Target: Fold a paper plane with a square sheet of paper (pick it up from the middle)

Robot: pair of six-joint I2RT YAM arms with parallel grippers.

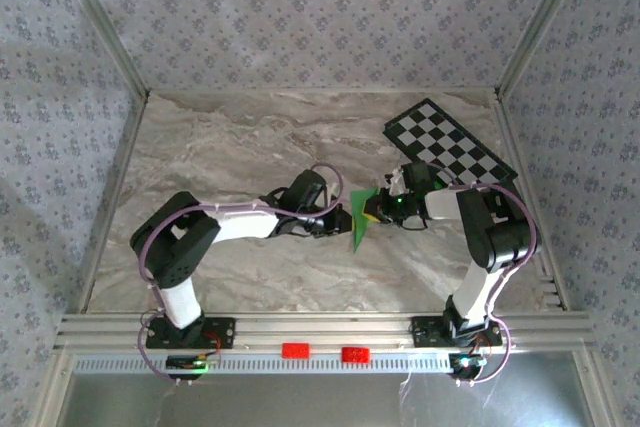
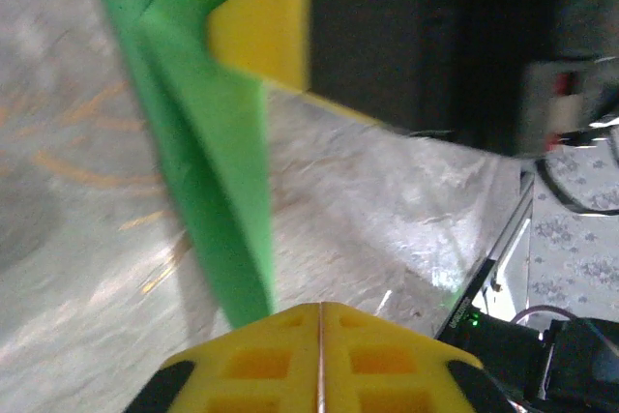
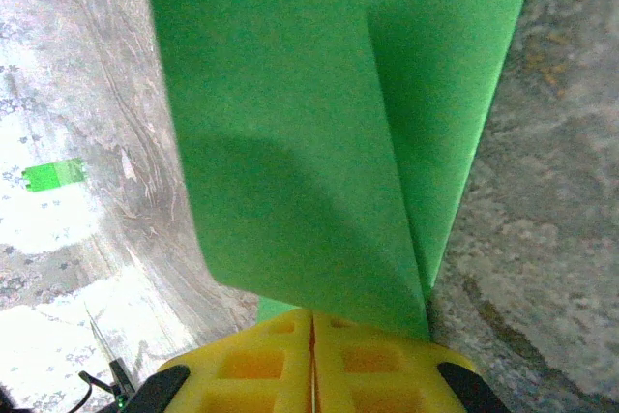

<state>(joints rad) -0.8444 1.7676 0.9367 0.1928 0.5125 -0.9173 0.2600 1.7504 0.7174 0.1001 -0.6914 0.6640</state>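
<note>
Left gripper: jaws closing just beside a tip of the square sheet of paper, part-folded, upright mid-table. Right gripper: clamped on its opposite fold. Beyond: checkered board

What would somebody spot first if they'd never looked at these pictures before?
Probably the bright green paper, folded and held up in the middle of the marble table. The right gripper pinches it, and the left gripper is shut right beside its lower tip. After that, the black-and-white checkered board lying at the back right corner.
</note>
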